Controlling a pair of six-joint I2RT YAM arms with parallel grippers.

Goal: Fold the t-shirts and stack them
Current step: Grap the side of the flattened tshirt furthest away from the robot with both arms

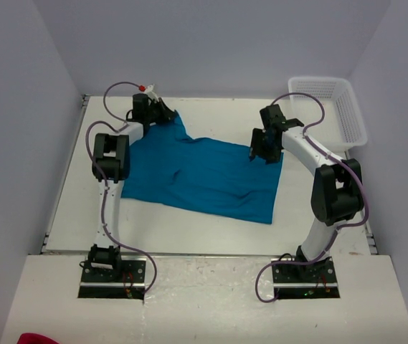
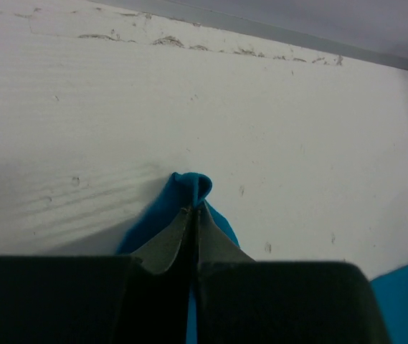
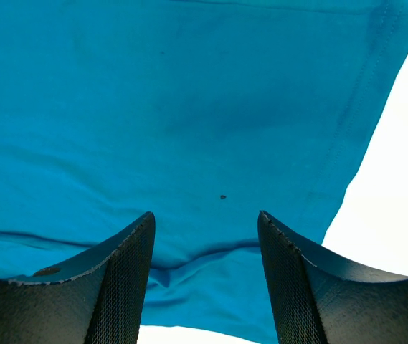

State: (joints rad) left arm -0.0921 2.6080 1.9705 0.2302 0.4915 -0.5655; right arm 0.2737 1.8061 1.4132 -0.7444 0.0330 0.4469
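My left end effector (image 2: 194, 208) is pinched shut on a far corner of the t-shirt (image 1: 204, 175), which lies spread on the surface (image 1: 318, 215). My right end effector (image 3: 205, 222) hangs wide open over the other far edge, holding nothing. I think a fold is starting. Next, the right one must go down and pinch too.

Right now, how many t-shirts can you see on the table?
1. The teal t-shirt lies spread across the middle of the table, its far left corner pinched in the left hand. A second beneath it would be hidden.
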